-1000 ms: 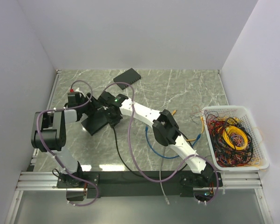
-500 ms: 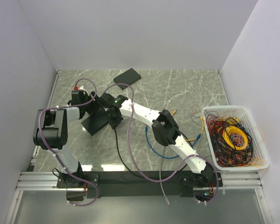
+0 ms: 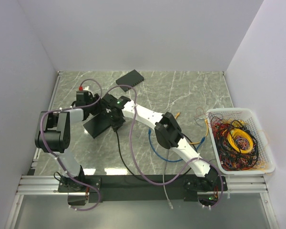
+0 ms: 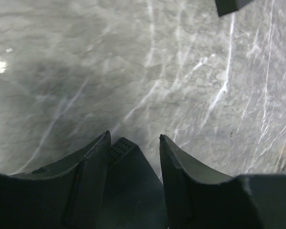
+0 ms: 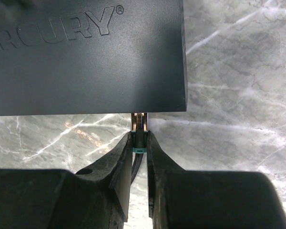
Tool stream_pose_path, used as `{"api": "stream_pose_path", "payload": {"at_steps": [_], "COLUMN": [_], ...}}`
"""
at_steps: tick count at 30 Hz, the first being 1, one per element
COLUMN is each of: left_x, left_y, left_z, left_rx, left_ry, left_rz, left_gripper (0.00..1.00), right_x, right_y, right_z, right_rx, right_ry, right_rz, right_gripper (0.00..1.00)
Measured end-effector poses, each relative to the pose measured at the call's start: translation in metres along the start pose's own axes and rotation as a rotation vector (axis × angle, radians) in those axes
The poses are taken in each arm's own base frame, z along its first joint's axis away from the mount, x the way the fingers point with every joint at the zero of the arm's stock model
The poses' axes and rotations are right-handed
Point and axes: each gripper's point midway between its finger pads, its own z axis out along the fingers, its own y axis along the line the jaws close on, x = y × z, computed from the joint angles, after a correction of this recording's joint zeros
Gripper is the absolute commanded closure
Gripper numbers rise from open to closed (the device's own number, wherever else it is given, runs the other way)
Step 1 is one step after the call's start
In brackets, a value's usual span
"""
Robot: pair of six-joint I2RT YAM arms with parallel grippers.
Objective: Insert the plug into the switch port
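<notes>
**A:** Where is the plug (image 5: 139, 125), and what holds it?

**B:** Right wrist view: the right gripper (image 5: 139, 139) is clamped on the plug just behind its clear tip, at the teal collar of a dark cable. The tip touches the near edge of the switch (image 5: 86, 62), the flat black box marked MERCURY. Left wrist view: the left gripper (image 4: 133, 139) straddles a vented corner of the same box. Whether its fingers (image 4: 93, 171) actually pinch the box cannot be told.

**A:** What could go wrong from here?

**B:** This is a judgement, not something seen. If the tip sits slightly off the switch port, a push would ram it against the housing. That would tilt the plug in the fingers or shove the box along the table (image 3: 190, 90). A loose left hold would let the box pivot away.

**A:** What is hidden?

**B:** The port face lies under the box's top edge, so the socket and the depth of entry are out of sight. In the top view the two wrists cover the joint. A second, oblong dark box (image 3: 130, 78) lies well apart, untouched.
</notes>
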Motion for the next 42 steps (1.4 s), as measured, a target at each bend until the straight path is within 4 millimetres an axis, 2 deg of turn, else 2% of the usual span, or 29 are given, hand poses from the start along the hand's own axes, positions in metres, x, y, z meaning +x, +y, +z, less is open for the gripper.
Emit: {"api": "stream_pose_path", "payload": {"at_steps": [4, 17, 42], "left_x": [0.0, -0.002, -0.001], "left_y": [-0.009, -0.013, -0.015], "left_z": [0.002, 0.009, 0.014], "left_rx": [0.01, 0.009, -0.029], "left_ry": [-0.003, -0.005, -0.009], "left_rz": [0.035, 0.074, 0.111], "left_gripper": [0.52, 0.55, 0.57], "right_x": [0.0, -0.006, -0.006], "right_y": [-0.003, -0.02, -0.011], "right_z": [-0.001, -0.001, -0.003], "right_rx": [0.001, 0.016, -0.03], "right_ry": [0.008, 0.009, 0.019], "right_rz": [0.008, 0.056, 0.098], "right_gripper": [1.0, 1.0, 1.0]}}
